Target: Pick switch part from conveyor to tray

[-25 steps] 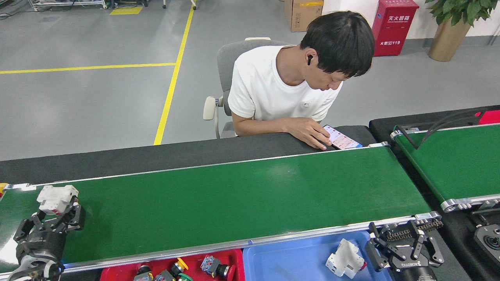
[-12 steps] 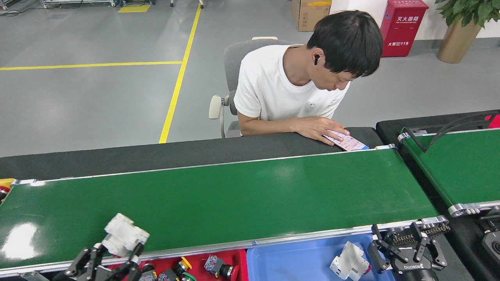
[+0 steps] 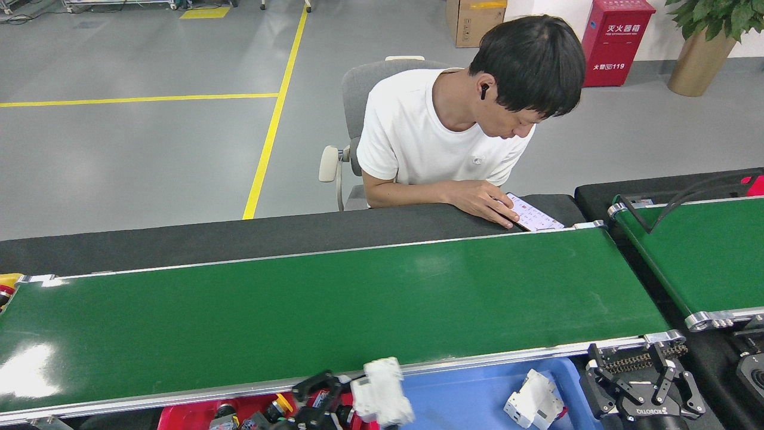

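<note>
The conveyor is a long glossy dark-green belt with silver rails, and nothing lies on it. My left gripper sits at the bottom centre, shut on a white switch part, held over the seam between the red tray and the blue tray. A second white switch part lies inside the blue tray. My right gripper hangs open at the bottom right, just past the blue tray's right edge, with nothing in it.
A red tray of coloured push buttons lies at the bottom left. A seated person leans on the black table behind the belt, with a hand on a phone. A second green belt runs at the right.
My left gripper has carried the white switch part rightwards and nearer across the belt, from the belt's left end to the blue tray's left edge. The right gripper barely moved.
</note>
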You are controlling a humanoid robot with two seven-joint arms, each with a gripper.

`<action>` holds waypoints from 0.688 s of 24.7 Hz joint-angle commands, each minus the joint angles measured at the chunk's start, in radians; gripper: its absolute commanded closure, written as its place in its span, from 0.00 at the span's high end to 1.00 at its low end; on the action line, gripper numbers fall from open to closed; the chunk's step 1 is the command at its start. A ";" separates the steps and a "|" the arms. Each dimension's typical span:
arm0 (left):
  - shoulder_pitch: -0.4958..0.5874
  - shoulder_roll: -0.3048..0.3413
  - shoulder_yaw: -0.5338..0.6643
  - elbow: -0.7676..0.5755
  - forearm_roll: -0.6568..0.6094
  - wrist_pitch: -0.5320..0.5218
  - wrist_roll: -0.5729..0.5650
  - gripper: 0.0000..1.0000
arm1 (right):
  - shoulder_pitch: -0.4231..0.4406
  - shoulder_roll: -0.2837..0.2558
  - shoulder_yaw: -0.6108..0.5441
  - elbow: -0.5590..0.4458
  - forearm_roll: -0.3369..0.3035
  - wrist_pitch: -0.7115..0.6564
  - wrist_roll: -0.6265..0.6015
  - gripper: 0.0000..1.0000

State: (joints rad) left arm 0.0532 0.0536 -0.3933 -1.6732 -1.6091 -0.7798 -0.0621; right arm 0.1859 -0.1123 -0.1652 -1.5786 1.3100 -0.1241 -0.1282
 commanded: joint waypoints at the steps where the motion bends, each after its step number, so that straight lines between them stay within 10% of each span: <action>1: -0.018 -0.026 -0.039 0.000 -0.035 -0.006 -0.005 0.19 | -0.003 -0.006 -0.005 -0.011 -0.002 -0.005 -0.007 1.00; 3: -0.021 -0.051 -0.061 0.001 -0.067 -0.006 -0.012 0.35 | -0.005 -0.004 -0.004 -0.014 -0.002 -0.005 -0.005 1.00; 4: -0.021 -0.063 -0.061 0.006 -0.081 -0.006 -0.015 0.55 | -0.008 -0.003 -0.004 -0.014 -0.003 -0.003 -0.004 1.00; 5: -0.020 -0.074 -0.059 0.010 -0.092 -0.006 -0.015 0.99 | -0.011 0.000 -0.005 -0.015 -0.003 -0.003 -0.002 1.00; 17: 0.013 -0.064 0.234 0.009 0.060 -0.006 -0.007 1.00 | -0.022 0.002 0.003 -0.020 -0.006 -0.006 -0.001 1.00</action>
State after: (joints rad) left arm 0.0705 -0.0132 -0.2016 -1.6545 -1.5799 -0.7800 -0.0806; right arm 0.1748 -0.1115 -0.1629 -1.5844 1.3063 -0.1260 -0.1304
